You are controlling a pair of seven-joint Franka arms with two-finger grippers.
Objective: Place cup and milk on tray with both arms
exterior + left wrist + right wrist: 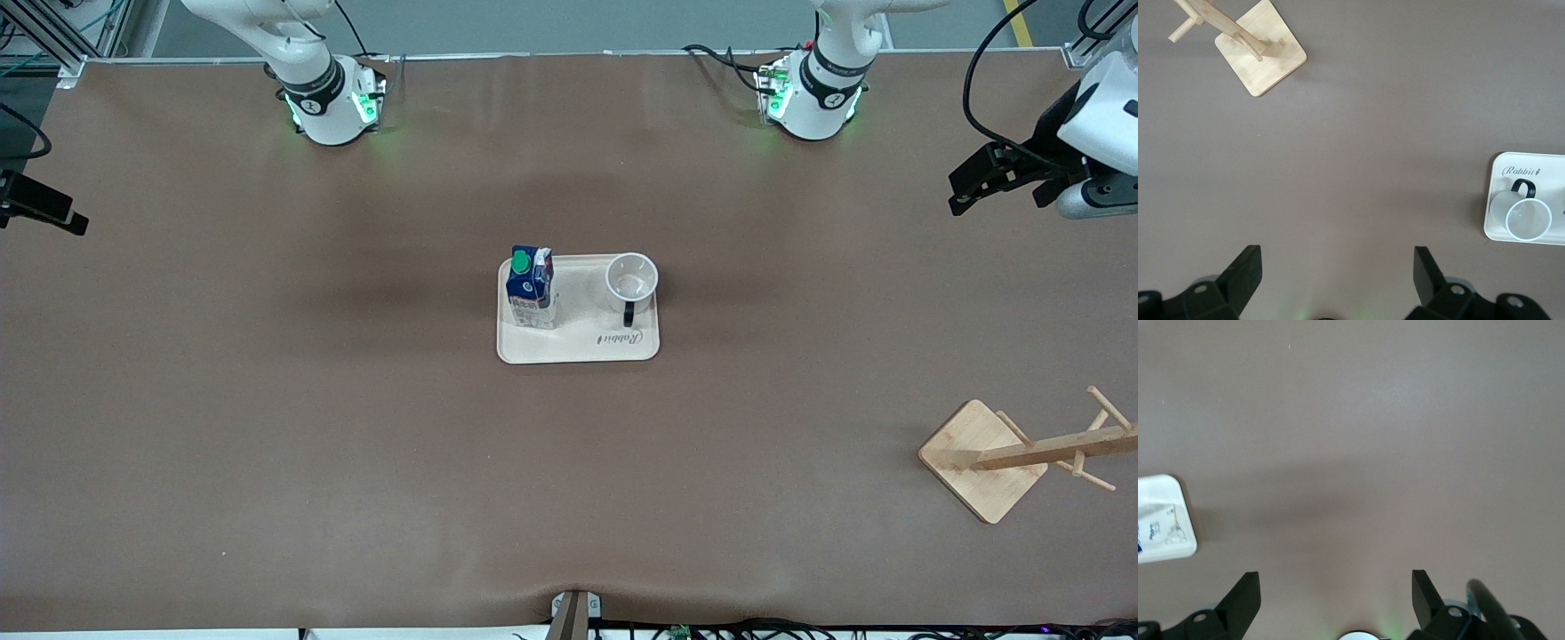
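The cream tray (578, 348) lies at the middle of the table. The blue and white milk (531, 289) stands upright on it toward the right arm's end. The white cup (632, 277) stands on it toward the left arm's end, its black handle pointing at the front camera. My left gripper (958, 191) hangs open and empty over the table's edge at the left arm's end. My right gripper (53, 209) is open and empty over the right arm's end. In the left wrist view the open left gripper (1337, 257) sees the cup (1528, 217) on the tray (1495, 180). The right gripper (1335, 580) sees the tray's corner (1168, 490) and the milk (1158, 523).
A wooden rack with pegs on a square base (982, 462) stands upright on the table at the left arm's end, nearer the front camera than the tray; it also shows in the left wrist view (1261, 57). Brown tabletop surrounds the tray.
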